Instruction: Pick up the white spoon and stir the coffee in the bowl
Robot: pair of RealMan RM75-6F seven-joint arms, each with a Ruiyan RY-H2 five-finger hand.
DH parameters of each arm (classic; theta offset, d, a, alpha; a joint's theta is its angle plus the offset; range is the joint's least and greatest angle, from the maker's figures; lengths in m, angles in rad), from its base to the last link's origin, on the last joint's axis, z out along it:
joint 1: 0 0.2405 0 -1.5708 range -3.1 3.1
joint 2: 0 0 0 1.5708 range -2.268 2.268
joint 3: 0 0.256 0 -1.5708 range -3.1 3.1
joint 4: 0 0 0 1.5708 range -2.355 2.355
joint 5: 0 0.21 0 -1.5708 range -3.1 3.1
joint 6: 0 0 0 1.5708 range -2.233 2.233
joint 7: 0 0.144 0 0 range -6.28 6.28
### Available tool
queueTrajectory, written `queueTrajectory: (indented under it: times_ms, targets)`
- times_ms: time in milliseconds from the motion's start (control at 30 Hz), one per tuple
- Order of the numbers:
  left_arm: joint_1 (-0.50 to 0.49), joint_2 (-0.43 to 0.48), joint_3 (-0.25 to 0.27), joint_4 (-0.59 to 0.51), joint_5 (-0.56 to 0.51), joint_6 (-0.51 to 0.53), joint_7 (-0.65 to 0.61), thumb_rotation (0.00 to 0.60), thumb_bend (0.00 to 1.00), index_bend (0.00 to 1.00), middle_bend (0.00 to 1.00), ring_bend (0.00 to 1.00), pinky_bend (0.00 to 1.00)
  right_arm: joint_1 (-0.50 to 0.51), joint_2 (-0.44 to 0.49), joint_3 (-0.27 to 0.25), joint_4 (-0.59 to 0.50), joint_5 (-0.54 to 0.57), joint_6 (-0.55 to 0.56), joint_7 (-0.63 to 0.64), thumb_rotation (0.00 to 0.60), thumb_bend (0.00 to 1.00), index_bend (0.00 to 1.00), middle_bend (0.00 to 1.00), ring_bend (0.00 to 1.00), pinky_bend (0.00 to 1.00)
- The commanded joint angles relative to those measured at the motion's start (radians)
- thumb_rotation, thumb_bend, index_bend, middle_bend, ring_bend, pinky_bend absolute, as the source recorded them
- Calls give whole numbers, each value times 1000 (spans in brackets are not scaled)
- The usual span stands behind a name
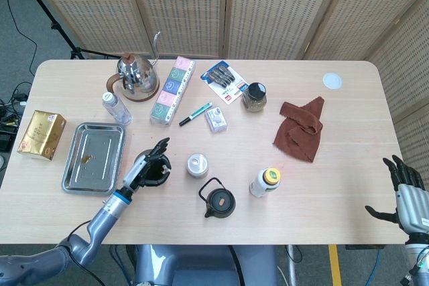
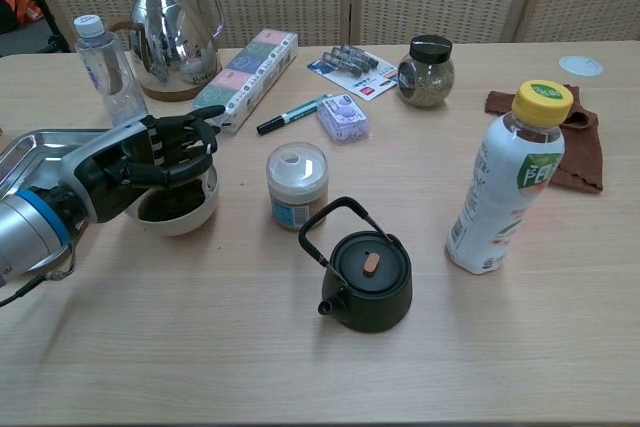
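Note:
A cream bowl (image 2: 181,220) of dark coffee stands at the table's front left, right of the metal tray (image 1: 94,157). My left hand (image 2: 140,162) lies over the bowl (image 1: 160,178) with fingers curled and reaching toward its right rim. The hand hides most of the coffee and the white spoon it holds, though a bit of the spoon shows near the bowl's rim. In the head view the left hand (image 1: 145,168) covers the bowl's left half. My right hand (image 1: 403,191) hangs off the table's right front corner, fingers spread, holding nothing.
A white lidded jar (image 2: 297,185) stands just right of the bowl. A black teapot (image 2: 368,277) sits in front of the jar, and a yellow-capped bottle (image 2: 511,192) further right. Behind the bowl are a water bottle (image 2: 105,65), a steel kettle (image 2: 175,35) and a marker (image 2: 290,114).

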Motion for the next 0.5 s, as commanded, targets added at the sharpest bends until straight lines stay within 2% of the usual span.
queueTrajectory:
  times_ms: [33,500]
  targets:
    - [5,3,5,4,-7,-8,-11,600,478,663,0,0,0,0,0,0,0,0,-1,0,600,0,0,0,0,0]
    - [25,-16,1,79,-19,5,-30,600,478,664,0,0,0,3,-7,-2,1,3,-5,-13,600,0,0,0,0,0]
